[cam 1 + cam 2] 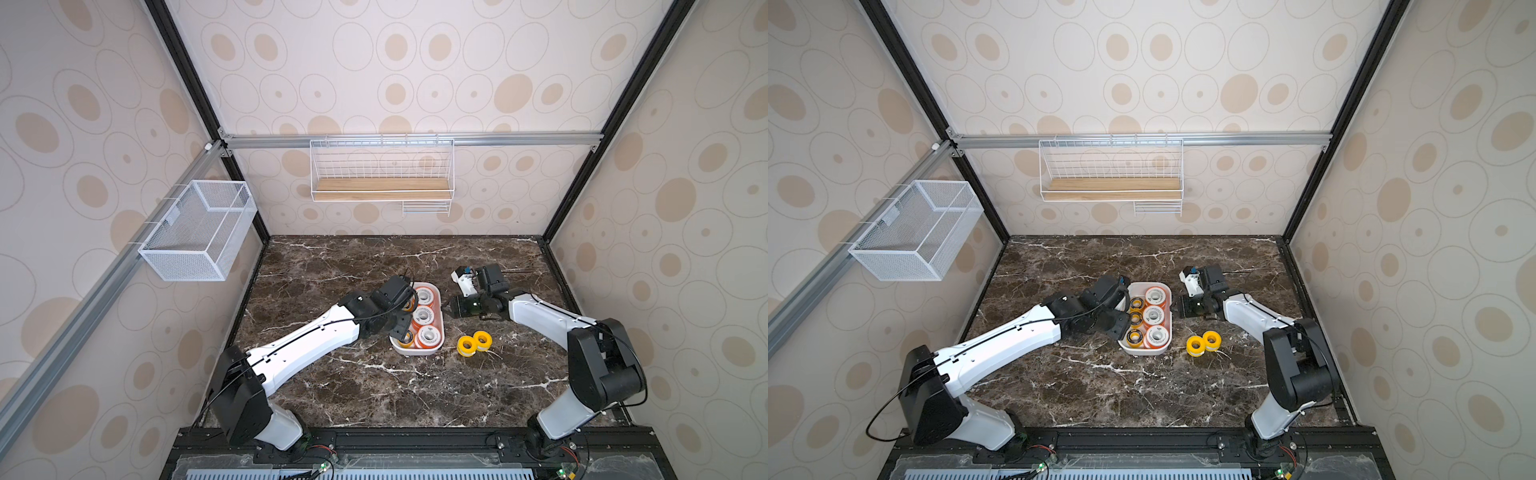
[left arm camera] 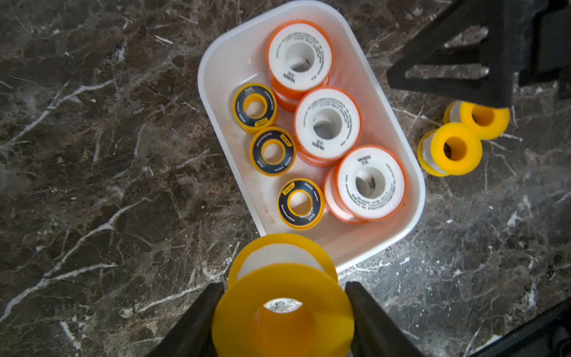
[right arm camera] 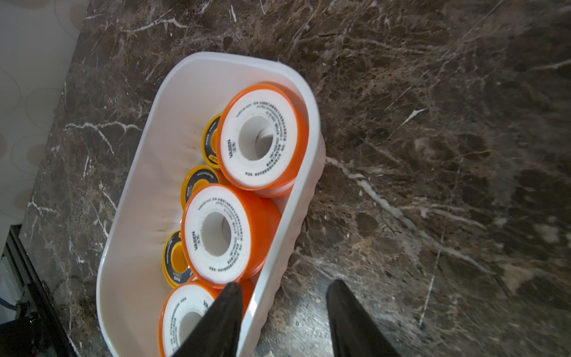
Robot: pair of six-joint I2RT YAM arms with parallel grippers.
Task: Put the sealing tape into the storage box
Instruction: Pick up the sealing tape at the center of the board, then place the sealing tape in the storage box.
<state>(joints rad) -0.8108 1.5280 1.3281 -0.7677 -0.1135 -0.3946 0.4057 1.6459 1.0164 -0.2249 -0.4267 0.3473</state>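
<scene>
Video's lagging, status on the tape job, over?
Left gripper shut on yellow spool, by storage box. Right gripper open, astride box wall, possibly obstructing. Two yellow spools on table.

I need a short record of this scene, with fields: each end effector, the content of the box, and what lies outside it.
left end effector: shut on the held yellow spool, close to the box
right end effector: open, over the box wall
in box: three orange-rimmed spools on top, three dark-faced spools
outside, on table: two loose yellow spools
</scene>
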